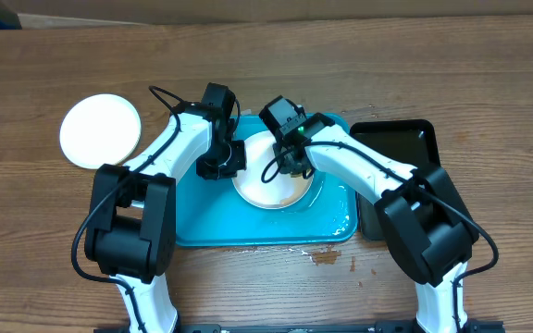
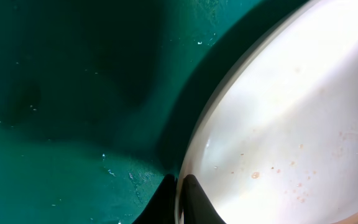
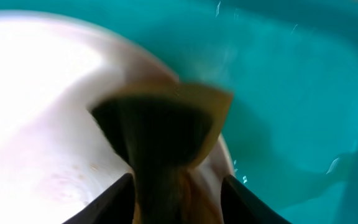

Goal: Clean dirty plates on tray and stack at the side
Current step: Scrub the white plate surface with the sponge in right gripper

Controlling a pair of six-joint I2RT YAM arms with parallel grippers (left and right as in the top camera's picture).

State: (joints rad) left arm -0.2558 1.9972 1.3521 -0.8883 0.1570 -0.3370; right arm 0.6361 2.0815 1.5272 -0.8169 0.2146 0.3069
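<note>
A smeared white plate (image 1: 271,190), lying mid-way on the turquoise tray (image 1: 202,222), is pinched at its rim by the left gripper (image 2: 180,194), while a dark sponge (image 3: 160,130) is framed by the right gripper (image 3: 176,186), whose hold cannot be told.

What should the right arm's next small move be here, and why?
Probably press the sponge down and wipe across the plate. Small brown-orange specks show on it in the left wrist view, the left pincer pinches its rim, and the sponge sits between the fingers of the right pincer over the plate.
</note>
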